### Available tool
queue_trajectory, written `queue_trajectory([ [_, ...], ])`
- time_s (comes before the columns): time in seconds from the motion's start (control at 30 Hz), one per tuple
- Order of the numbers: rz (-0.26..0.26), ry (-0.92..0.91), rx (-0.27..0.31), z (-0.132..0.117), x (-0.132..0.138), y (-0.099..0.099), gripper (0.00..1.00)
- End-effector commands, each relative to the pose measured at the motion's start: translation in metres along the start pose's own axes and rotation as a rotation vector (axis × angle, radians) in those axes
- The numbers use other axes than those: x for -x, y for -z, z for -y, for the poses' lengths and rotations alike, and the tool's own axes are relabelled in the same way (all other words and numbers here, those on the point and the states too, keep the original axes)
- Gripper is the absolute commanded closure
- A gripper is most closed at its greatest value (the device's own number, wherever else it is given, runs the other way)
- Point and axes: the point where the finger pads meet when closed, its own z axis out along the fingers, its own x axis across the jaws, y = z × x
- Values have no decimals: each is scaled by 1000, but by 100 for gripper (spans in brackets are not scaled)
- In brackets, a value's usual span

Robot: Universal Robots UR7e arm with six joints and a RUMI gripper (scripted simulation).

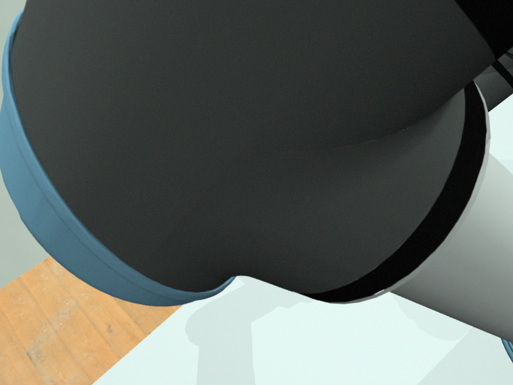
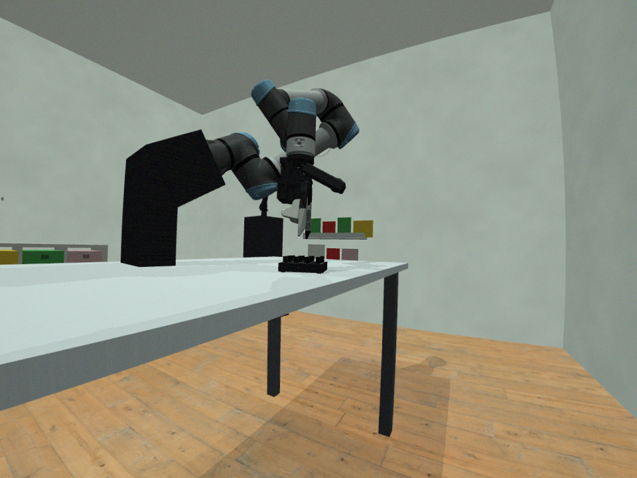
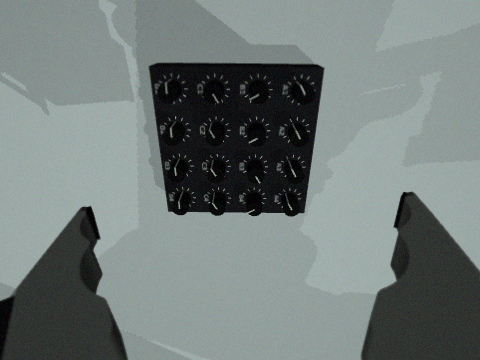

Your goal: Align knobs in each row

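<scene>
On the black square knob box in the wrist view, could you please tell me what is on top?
Sixteen round black knobs with pale pointer lines stand on the black square knob box. Its underside is hidden.

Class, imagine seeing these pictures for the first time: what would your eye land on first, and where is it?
Probably the huge dark arm joint with its blue rim, which fills most of the top view. Next, the black knob box, low on the white table in the exterior view and centred above the spread fingers in the wrist view.
</scene>
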Motion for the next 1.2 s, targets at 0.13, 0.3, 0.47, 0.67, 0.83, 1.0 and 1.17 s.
queue_trajectory([
  [0.13, 7, -14, -3, -2, 1, -1, 0],
  [0.3, 9, -17, -4, -3, 2, -1, 0],
  [0.47, 9, -17, -4, -3, 2, -1, 0],
  [0.67, 9, -17, -4, -3, 2, -1, 0],
  [0.83, 9, -17, -4, -3, 2, -1, 0],
  [1.0, 9, -17, -4, -3, 2, -1, 0],
  [1.17, 9, -17, -4, -3, 2, -1, 0],
])
